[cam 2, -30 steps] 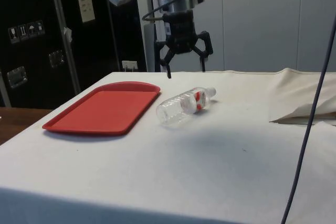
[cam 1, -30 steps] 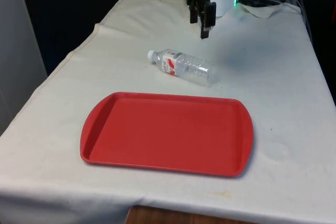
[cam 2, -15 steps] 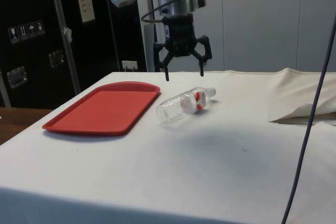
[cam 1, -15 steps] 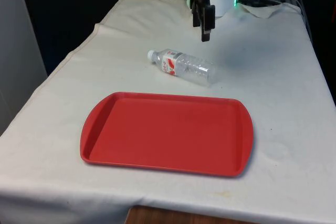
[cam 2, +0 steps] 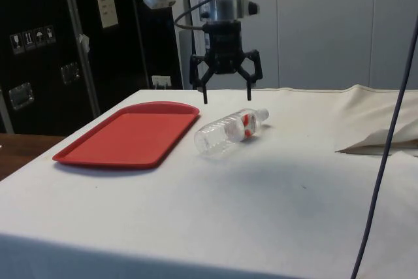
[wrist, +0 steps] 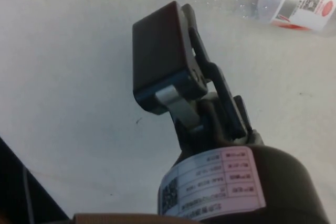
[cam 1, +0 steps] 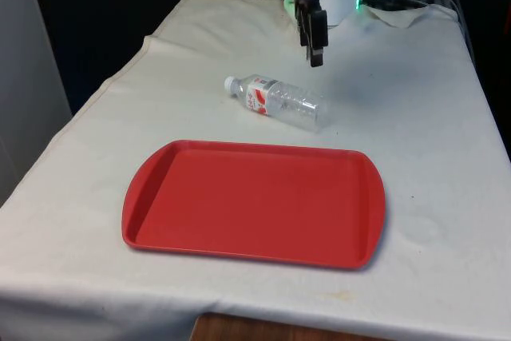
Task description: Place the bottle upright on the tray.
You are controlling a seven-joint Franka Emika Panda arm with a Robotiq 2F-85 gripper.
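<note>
Clear plastic bottle (cam 1: 278,101) lies on its side at your frame's centre, just beyond the red tray (cam 1: 254,203), end effector (cam 2: 226,98) spread wide above it, holding nothing.

Clear bottle (cam 1: 277,101) lying beside empty red tray (cam 1: 160,173).

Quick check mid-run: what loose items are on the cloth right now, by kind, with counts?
Clear plastic bottle, lying on its side: 1
Red tray, nothing on it: 1
Total: 2
The gripper hangs open above the bottle, holding nothing.
</note>
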